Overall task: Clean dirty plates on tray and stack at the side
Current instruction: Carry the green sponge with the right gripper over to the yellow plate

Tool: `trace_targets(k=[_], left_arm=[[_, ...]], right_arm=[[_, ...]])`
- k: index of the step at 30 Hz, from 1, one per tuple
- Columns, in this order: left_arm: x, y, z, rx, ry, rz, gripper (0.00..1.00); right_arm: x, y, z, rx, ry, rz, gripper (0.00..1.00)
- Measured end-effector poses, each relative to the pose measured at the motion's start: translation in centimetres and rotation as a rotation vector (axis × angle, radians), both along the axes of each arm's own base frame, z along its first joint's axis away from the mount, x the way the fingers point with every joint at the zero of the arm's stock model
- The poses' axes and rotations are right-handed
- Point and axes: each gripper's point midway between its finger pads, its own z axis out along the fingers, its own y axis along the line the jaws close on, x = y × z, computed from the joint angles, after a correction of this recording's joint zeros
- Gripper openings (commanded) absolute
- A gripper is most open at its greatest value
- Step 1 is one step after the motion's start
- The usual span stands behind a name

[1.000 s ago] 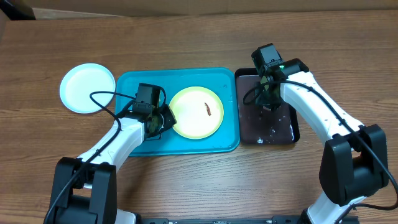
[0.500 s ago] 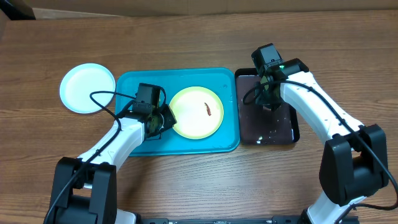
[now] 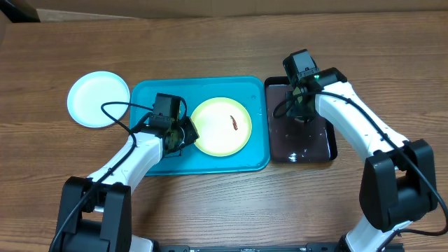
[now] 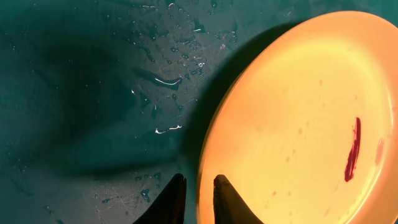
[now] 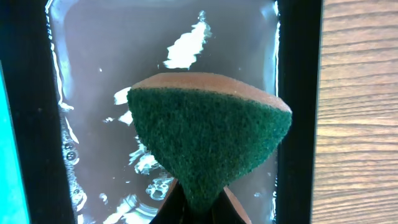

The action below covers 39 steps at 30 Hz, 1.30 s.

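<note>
Hardly anything has shifted in the last second; only the glints on the water look a little different. Nearest me, the left gripper (image 4: 198, 186) has its jaws drawn almost together astride the left rim of the yellow-green plate (image 3: 213, 136), not yet pinching it as far as I can see. That plate lies right of centre in the turquoise tray (image 3: 154, 94), its brown smear (image 3: 235, 123) not yet wiped off. It looks light and stiff, and with droplets all over the tray floor I'd expect it to be slippery. The thin raised rim, where the jaws sit now, seems the only sensible hold. The tray's left half is bare, but its raised edge means lifting the plate out, not sliding it. Further over, the right gripper (image 5: 198, 208) is clamped on a green sponge (image 5: 208, 137) above the water-filled black tray (image 3: 308, 143), which sits just beside the turquoise one. Farthest left, the white plate (image 3: 98, 99) rests on the worktop (image 3: 210, 42), with open wood around it for stacking.
</note>
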Motion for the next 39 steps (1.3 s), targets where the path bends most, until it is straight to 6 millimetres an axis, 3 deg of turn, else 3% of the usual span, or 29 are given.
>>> trace_targets(k=[12,24,27,33,36,39], left_arm=[[0.1,0.0,-0.2,0.001,0.001,-0.002,0.18],[0.2,0.0,-0.4,0.001,0.002,-0.003,0.07],[0.2,0.0,-0.4,0.001,0.001,-0.003,0.04],[0.2,-0.1,-0.4,-0.002,0.0,-0.005,0.04],[0.3,-0.1,-0.4,-0.003,-0.003,-0.005,0.04],[0.3,-0.1,-0.4,-0.003,-0.002,-0.005,0.04]], right_arm=[[-0.4,-0.1,-0.6,-0.004,0.011,0.0,0.04],[-0.8,-0.3,-0.3,-0.017,0.034,0.022,0.04],[-0.7,-0.2,1.2,-0.022,0.044,0.031,0.04],[2.3,1.2,7.9,0.031,-0.115,0.064,0.04],[2.5,2.8,10.7,0.082,-0.189,0.115,0.04],[2.3,5.0,11.9,0.122,-0.221,0.174,0.04]])
